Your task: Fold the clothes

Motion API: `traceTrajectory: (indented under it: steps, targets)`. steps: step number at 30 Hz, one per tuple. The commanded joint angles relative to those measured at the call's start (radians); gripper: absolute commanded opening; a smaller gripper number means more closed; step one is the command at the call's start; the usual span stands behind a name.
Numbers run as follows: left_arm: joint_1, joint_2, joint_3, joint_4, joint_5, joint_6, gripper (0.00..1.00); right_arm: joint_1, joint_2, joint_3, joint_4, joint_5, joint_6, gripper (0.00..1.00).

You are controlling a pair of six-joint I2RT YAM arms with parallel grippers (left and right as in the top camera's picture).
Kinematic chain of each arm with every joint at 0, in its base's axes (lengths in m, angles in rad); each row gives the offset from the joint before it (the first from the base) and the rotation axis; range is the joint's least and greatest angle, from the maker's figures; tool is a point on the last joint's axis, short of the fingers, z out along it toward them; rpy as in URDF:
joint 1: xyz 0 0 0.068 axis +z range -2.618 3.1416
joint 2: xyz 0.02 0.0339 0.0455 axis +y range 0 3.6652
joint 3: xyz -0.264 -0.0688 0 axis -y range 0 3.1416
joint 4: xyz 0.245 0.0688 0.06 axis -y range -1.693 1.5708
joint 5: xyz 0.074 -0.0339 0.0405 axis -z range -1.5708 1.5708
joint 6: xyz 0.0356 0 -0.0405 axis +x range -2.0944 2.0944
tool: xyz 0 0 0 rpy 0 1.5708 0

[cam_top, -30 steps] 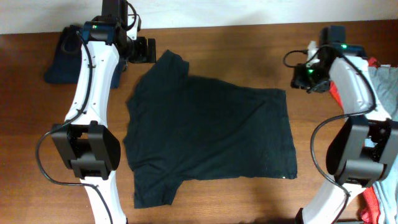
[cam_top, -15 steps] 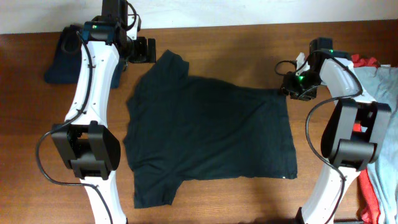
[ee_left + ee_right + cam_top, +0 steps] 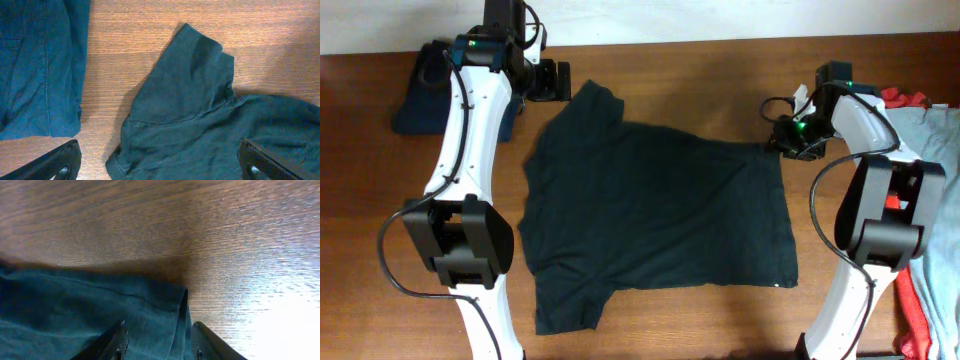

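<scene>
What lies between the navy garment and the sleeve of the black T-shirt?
Only a bare strip of wooden table separates the navy garment from the T-shirt sleeve; the left wrist view shows it.

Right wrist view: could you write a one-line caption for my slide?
Right end effector, open, straddling a corner of the black T-shirt on the wooden table.

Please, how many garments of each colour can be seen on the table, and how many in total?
Black T-shirt: 1
Navy garment: 1
Light grey-blue garment: 1
Red garment: 1, if both red patches are one piece
Total: 4
</scene>
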Motion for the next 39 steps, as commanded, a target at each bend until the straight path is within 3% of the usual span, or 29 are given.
traceTrajectory:
  steps: [1, 5, 9, 14, 22, 27, 31, 36, 39]
  targets:
    - [0.005, 0.000, 0.002, -0.002, 0.011, 0.001, 0.99, 0.006, 0.037, -0.005, 0.002, -0.015, 0.009, 0.46]
    - [0.005, 0.000, 0.002, -0.002, 0.011, 0.001, 0.99, 0.006, 0.039, -0.005, 0.007, -0.016, 0.009, 0.42]
    - [0.005, 0.000, 0.002, -0.002, 0.011, 0.001, 0.99, 0.006, 0.039, -0.005, 0.008, -0.031, 0.009, 0.29]
    - [0.005, 0.000, 0.002, -0.002, 0.011, 0.001, 0.99, 0.005, 0.038, -0.002, 0.015, -0.043, 0.009, 0.04]
    - [0.005, 0.000, 0.002, -0.002, 0.011, 0.001, 0.99, -0.003, 0.027, 0.090, 0.008, -0.111, 0.009, 0.04]
    - [0.005, 0.000, 0.002, -0.002, 0.011, 0.001, 0.99, -0.002, 0.028, 0.097, 0.069, -0.021, 0.009, 0.05]
    - [0.005, 0.000, 0.002, -0.002, 0.011, 0.001, 0.99, 0.000, 0.031, 0.090, 0.105, 0.061, 0.008, 0.16]
    - [0.005, 0.000, 0.002, -0.002, 0.011, 0.001, 0.99, 0.000, 0.042, 0.071, 0.164, 0.117, 0.008, 0.53]
    - [0.005, 0.000, 0.002, -0.002, 0.011, 0.001, 0.99, -0.002, 0.025, 0.102, 0.147, 0.089, -0.024, 0.59]
